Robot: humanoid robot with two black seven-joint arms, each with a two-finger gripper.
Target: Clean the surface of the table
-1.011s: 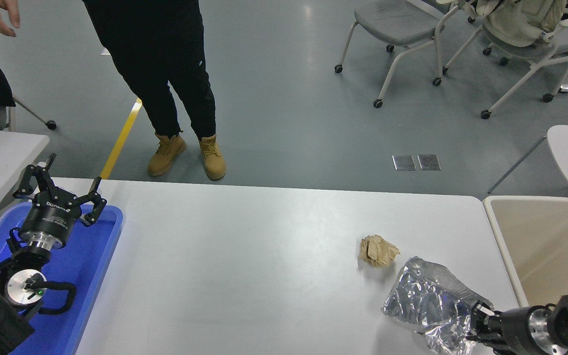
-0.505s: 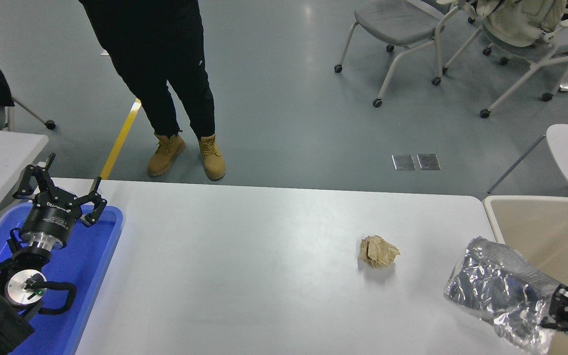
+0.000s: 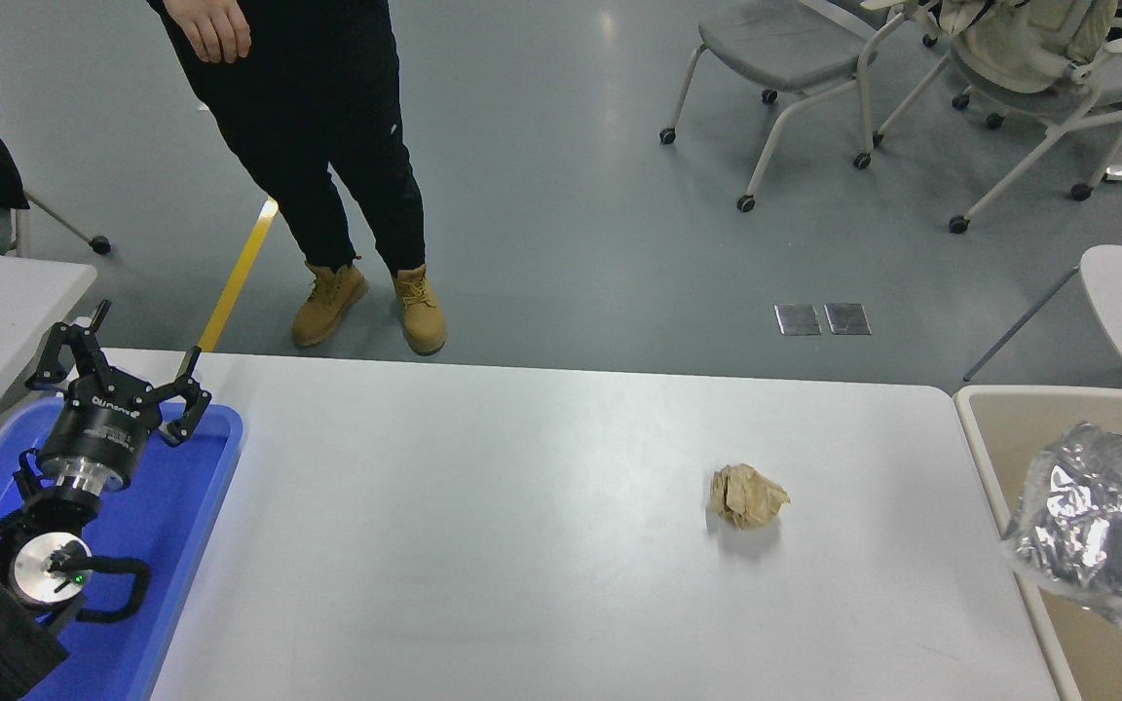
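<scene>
The crumpled silver foil bag [image 3: 1102, 531] hangs in the air over the beige bin [image 3: 1009, 428] at the right edge of the view, well above the bin's floor and past the edge of the table surface [image 3: 522, 545]. It sits there, by the look of it, because the bin is where rubbish from the table is meant to go, so the bag is poised for a drop. The right gripper is not in view; whatever carries the bag lies beyond the frame's right and lower edge, so its grip cannot be seen and its state cannot be told

The table surface fills the middle of the view, from the blue tray [image 3: 181, 545] at the left to the bin at the right. On it lies one crumpled brown paper ball [image 3: 746, 497], right of centre, well apart from both the tray and the bin. Judging from this, the paper ball is the item left to clear once the bag is let go

The left gripper [image 3: 118, 380] is parked over the far end of the blue tray at the lower left, its fingers spread wide and holding nothing. What the tray holds under the arm is hidden; its visible blue floor is bare. The part of the bin's inside that shows, a plain beige floor and walls, has nothing lying in it

A person [image 3: 317, 146] in dark trousers and tan boots stands on the floor beyond the table's far edge, touching nothing on it
</scene>
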